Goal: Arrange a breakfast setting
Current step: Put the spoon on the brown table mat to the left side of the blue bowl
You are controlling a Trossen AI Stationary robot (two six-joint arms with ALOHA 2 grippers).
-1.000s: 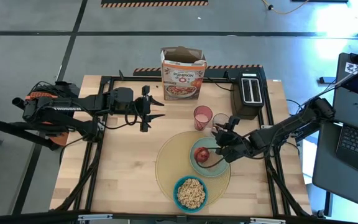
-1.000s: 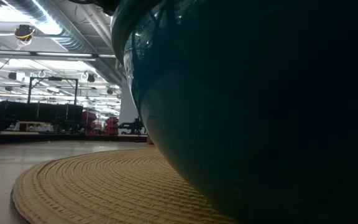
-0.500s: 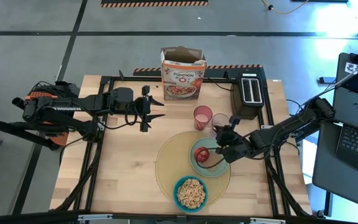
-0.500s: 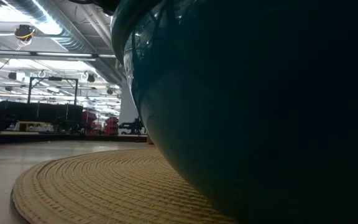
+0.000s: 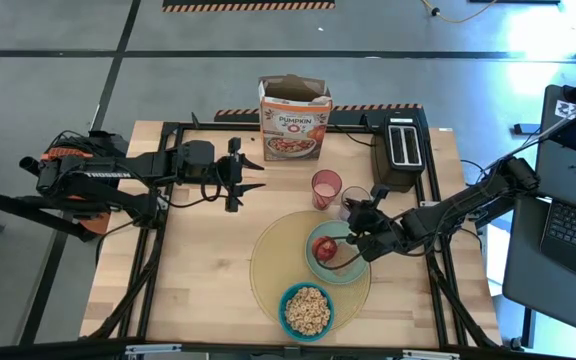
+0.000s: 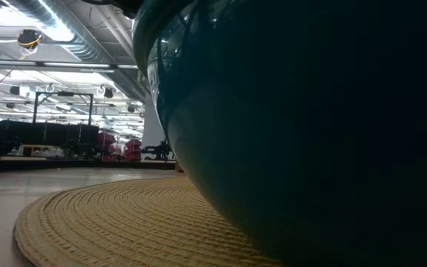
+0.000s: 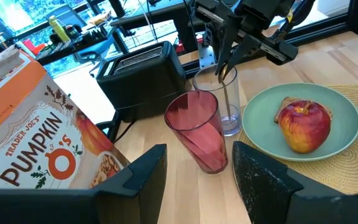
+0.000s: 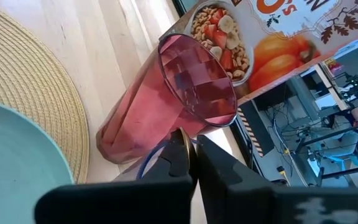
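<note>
One round yellow placemat (image 5: pixel 273 262) at the table's front centre, one pale green plate (image 5: pixel 340 263) with one red apple (image 5: pixel 322 247), one blue bowl (image 5: pixel 307 310) of cereal, one pink cup (image 5: pixel 325 188) beside one clear mug (image 5: pixel 354 196), right gripper (image 5: pixel 367 215) pressed together over the mug, left gripper (image 5: pixel 258 174) spread, held well apart.

Red apple (image 5: pixel 322 247) on green plate (image 5: pixel 348 268)

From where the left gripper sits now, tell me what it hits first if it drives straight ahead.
Probably the pink cup: the left gripper points right at it, with the clear mug just behind. Depth is hard to judge.
</note>
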